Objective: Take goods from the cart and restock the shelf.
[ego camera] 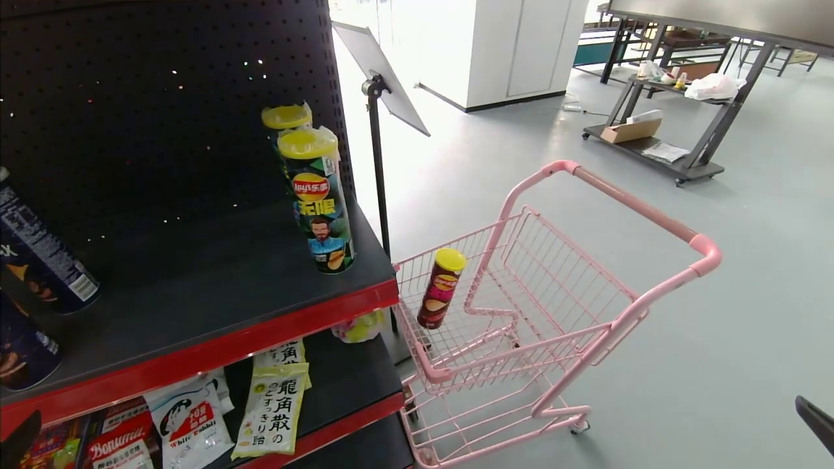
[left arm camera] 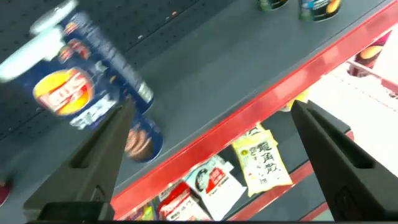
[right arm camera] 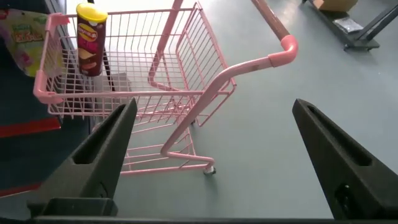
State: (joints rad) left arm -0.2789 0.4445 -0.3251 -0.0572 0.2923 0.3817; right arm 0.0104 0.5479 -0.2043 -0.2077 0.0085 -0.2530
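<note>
A maroon chip can with a yellow lid stands leaning in the front corner of the pink cart, beside the shelf's end. In the right wrist view that can is in the cart basket, and my right gripper hangs open above the floor, apart from the cart. Two green chip cans stand at the right end of the black shelf board. Blue chip cans sit at its left end. My left gripper is open over the shelf's red edge, and a tilted blue can lies just beyond one finger.
Snack bags lie on the lower shelf. A sign stand rises between shelf and cart. Metal racks stand far back right. Grey floor lies open to the right of the cart.
</note>
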